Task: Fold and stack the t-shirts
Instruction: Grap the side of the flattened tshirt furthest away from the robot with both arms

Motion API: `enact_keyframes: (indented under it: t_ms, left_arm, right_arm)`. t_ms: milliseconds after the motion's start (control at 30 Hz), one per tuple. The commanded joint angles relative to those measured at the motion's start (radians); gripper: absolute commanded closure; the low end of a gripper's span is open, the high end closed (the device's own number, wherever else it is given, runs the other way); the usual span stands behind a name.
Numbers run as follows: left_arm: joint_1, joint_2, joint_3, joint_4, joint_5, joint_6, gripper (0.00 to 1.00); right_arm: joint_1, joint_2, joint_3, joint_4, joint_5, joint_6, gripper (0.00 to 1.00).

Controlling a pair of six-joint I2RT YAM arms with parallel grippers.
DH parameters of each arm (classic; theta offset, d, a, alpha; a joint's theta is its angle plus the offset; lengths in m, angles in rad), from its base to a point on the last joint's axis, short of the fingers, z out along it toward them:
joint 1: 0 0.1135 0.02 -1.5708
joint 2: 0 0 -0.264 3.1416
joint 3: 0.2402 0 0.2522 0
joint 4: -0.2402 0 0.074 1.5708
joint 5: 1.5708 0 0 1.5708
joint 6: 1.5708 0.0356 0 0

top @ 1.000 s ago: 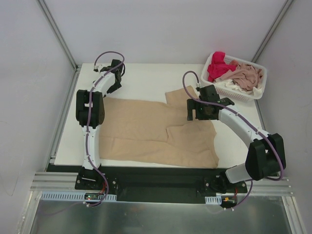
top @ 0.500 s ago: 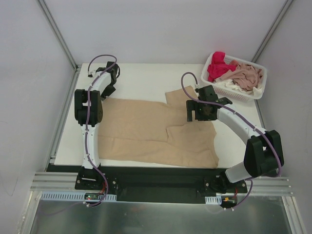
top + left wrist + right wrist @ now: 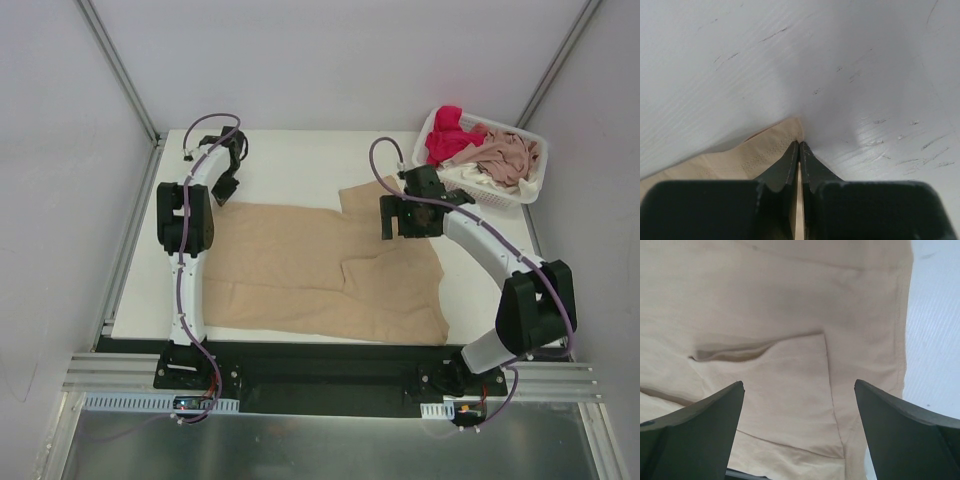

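Observation:
A large tan t-shirt [image 3: 300,265] lies spread flat on the white table, with a sleeve at its far right. My left gripper [image 3: 222,190] sits at the shirt's far left corner, low on the table. In the left wrist view its jaws [image 3: 800,145] are shut, with the hemmed corner of the tan cloth [image 3: 755,157] pinched between them. My right gripper [image 3: 405,215] hovers open over the shirt's right part. In the right wrist view its fingers [image 3: 799,385] stand wide apart above folded tan cloth [image 3: 790,315], holding nothing. A red-pink t-shirt [image 3: 447,140], a dusty pink one [image 3: 510,155] and a white one [image 3: 470,175] lie heaped in the basket.
A white lattice basket [image 3: 525,192] stands at the table's far right corner. Bare white table [image 3: 300,160] runs along the far side beyond the shirt. Grey walls and metal frame rails close in the table on three sides.
My left gripper has shut on the tan shirt's far left corner. My right gripper has shifted slightly toward the far side, still open.

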Motion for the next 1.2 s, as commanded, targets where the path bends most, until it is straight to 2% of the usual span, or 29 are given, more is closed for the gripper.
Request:
enact_keyframes:
  t_ms: [0,133,500,733,1067,1167]
  left_arm:
    - [-0.001,0.009,0.008,-0.047,0.009,-0.008,1.0]
    - [-0.003,0.003,-0.003,-0.029,0.02,0.013,1.0]
    - [-0.004,-0.045,-0.089,0.068,0.031,0.061,1.0]
    - [-0.004,-0.055,-0.107,0.094,0.043,0.081,1.0]
    - [-0.006,-0.074,-0.138,0.117,0.037,0.079,1.0]
    - [-0.006,-0.077,-0.143,0.12,0.037,0.079,1.0]
  right_arm:
    - [-0.008,0.1,0.187,0.013,0.055,-0.031,0.03]
    - [-0.023,0.284,0.476,0.012,0.112,-0.064,0.03]
    - [-0.115,0.873,1.139,-0.007,0.085,-0.023,0.03]
    - [-0.118,0.993,1.18,0.122,0.121,-0.093,0.03]
    - [-0.123,0.986,1.138,0.02,0.12,-0.051,0.01]
    - [-0.124,0.989,1.137,-0.016,0.109,-0.037,0.04]
